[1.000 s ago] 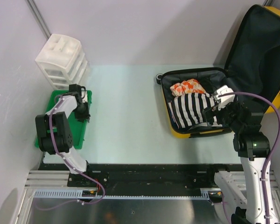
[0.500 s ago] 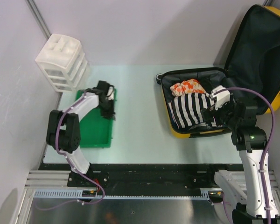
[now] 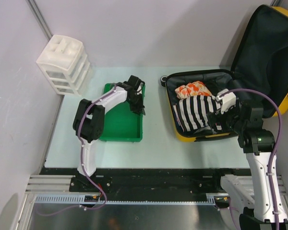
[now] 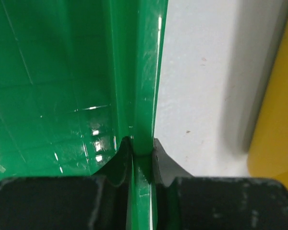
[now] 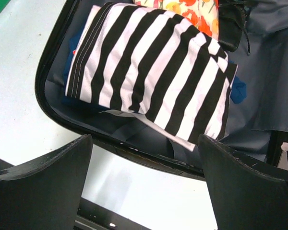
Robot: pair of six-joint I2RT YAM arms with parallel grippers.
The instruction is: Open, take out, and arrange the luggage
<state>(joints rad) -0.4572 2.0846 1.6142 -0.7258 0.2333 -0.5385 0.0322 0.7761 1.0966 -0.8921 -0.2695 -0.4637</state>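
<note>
The yellow luggage (image 3: 201, 138) lies open at the right of the table, its black-lined lid (image 3: 271, 52) standing up behind. Inside it lie a black-and-white striped cloth (image 3: 197, 114) (image 5: 153, 72) and an orange floral cloth (image 3: 192, 89) (image 5: 194, 12). My right gripper (image 3: 217, 117) (image 5: 144, 165) hangs open above the luggage's near rim, nothing between its fingers. My left gripper (image 3: 138, 101) (image 4: 143, 149) is shut on the right rim of a green tray (image 3: 117, 125) (image 4: 144, 72). A strip of the yellow shell (image 4: 278, 124) shows at the right of the left wrist view.
A white plastic drawer unit (image 3: 65, 62) stands at the back left against the wall. A black luggage wheel (image 3: 162, 81) pokes out at the case's back left corner. Bare pale table (image 3: 156, 120) separates the tray from the luggage.
My left gripper has closed on the green tray's rim and dragged the tray rightwards from the table's left edge towards the luggage. The right arm has barely shifted.
</note>
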